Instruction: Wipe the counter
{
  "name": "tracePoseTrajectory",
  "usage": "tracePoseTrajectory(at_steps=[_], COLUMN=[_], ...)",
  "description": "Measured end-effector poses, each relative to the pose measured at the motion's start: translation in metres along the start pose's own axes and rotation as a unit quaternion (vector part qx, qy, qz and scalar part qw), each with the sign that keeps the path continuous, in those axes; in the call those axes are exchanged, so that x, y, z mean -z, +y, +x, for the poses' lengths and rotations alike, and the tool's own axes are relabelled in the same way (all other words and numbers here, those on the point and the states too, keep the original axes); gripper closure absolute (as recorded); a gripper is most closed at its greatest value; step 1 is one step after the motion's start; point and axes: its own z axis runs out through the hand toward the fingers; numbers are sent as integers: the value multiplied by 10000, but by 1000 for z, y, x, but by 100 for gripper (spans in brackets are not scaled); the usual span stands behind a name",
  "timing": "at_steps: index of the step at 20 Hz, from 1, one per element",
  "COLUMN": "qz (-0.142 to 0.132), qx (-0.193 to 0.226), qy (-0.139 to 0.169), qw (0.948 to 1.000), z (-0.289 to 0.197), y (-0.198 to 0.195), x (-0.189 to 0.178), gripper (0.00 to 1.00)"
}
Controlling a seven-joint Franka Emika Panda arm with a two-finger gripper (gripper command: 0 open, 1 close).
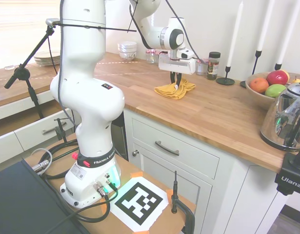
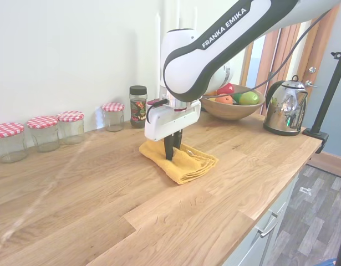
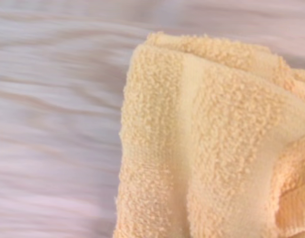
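Yellow terry cloth [image 2: 181, 160] is lying folded on the warm-brown wooden tabletop [image 2: 103, 205], and the tool [image 2: 173, 152] is pressing straight down into its middle with the dark fingers [image 1: 175, 80] drawn close together, seemingly pinching a fold of the fabric. In the first exterior view the cloth [image 1: 175, 89] is sitting towards the far side of the tabletop [image 1: 223, 114], which is running long and wide over white cabinets [image 1: 189, 161] with metal handles. In the wrist view the cloth's [image 3: 212, 144] looped pile is filling most of the picture, with blurred wood grain beside it. Near the wall, a row of glass jars with red-checked lids [image 2: 42, 132] is standing well apart from the cloth, and a dark spice jar [image 2: 138, 105] is standing just behind the tool. Further right, a wooden bowl of fruit [image 2: 232, 102] and a shiny kettle [image 2: 286, 105] are resting on the tabletop.
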Motion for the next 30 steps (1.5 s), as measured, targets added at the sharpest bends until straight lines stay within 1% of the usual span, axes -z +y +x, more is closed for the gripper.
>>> tracePoseTrajectory(at_steps=[6,11,16,20,24,25,30], qz=[-74,-165,-223,-297,-344,-359,-424], qx=[189,353,527,657,738,743,732], qy=[58,98,164,224,248,246,227], qw=[9998,9992,9982,9971,9964,9963,9962], z=[-34,-68,-106,-129,-141,-144,-145], y=[-64,-123,-173,-200,-215,-217,-221], x=[2,5,8,10,11,11,12], gripper=[100,100,100,100,100,0,0])
